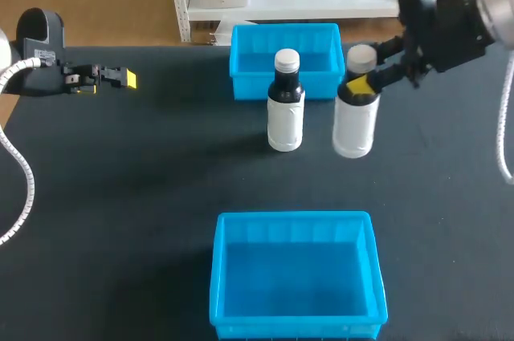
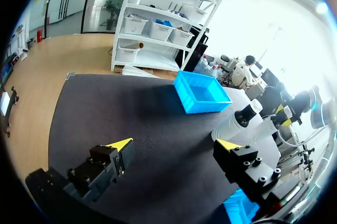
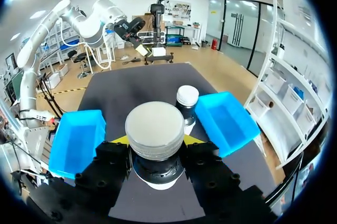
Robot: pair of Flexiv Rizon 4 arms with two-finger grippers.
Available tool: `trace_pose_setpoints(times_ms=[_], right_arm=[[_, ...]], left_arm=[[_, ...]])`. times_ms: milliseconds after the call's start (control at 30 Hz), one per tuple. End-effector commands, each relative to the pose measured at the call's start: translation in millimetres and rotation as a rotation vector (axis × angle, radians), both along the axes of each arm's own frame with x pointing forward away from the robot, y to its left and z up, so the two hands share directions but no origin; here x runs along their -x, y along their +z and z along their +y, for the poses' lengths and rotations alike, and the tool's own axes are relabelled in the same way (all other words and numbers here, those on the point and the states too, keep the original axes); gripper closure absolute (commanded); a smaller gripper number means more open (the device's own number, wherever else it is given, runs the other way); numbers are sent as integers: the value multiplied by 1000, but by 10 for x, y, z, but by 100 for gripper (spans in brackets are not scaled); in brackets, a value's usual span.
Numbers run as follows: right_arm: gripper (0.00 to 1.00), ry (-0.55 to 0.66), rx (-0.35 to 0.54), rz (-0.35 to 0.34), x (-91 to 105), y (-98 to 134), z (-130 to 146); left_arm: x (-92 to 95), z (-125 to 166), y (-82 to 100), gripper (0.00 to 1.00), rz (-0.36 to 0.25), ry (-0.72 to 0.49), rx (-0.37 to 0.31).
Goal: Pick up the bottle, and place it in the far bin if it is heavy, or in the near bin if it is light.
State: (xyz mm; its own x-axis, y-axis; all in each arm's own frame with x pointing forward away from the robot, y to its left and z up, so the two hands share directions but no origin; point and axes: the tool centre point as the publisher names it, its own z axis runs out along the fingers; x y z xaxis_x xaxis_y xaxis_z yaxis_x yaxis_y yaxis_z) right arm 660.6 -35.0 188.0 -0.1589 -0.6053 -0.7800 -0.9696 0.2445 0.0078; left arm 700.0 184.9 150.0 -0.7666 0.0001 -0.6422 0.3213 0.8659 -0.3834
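Observation:
Two white bottles with dark necks and pale caps stand in front of the far blue bin (image 1: 285, 40). My right gripper (image 1: 359, 86) is shut on the neck of the right bottle (image 1: 354, 128); I cannot tell whether its base touches the table. In the right wrist view this bottle's cap (image 3: 155, 129) fills the space between the fingers of the gripper (image 3: 156, 140). The free bottle (image 1: 285, 112) stands just left of it. The near blue bin (image 1: 233, 277) lies at the table's front. My left gripper (image 1: 120, 78) stays open over the far left of the table, holding nothing.
The black table (image 1: 120, 196) is bare between the bottles and the near bin. In the left wrist view the far bin (image 2: 202, 93) lies ahead of the open gripper (image 2: 175, 143), with the free bottle (image 2: 237, 121) beside it.

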Motion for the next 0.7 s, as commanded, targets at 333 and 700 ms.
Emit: trace_pose_setpoints(times_ms=[333, 700], right_arm=[[100, -59, 18, -23, 0, 135, -578], [100, -149, 1, -15, 11, 214, -954]], left_arm=[[0, 0, 0, 0, 0, 0, 0], [0, 0, 0, 0, 0, 0, 0]])
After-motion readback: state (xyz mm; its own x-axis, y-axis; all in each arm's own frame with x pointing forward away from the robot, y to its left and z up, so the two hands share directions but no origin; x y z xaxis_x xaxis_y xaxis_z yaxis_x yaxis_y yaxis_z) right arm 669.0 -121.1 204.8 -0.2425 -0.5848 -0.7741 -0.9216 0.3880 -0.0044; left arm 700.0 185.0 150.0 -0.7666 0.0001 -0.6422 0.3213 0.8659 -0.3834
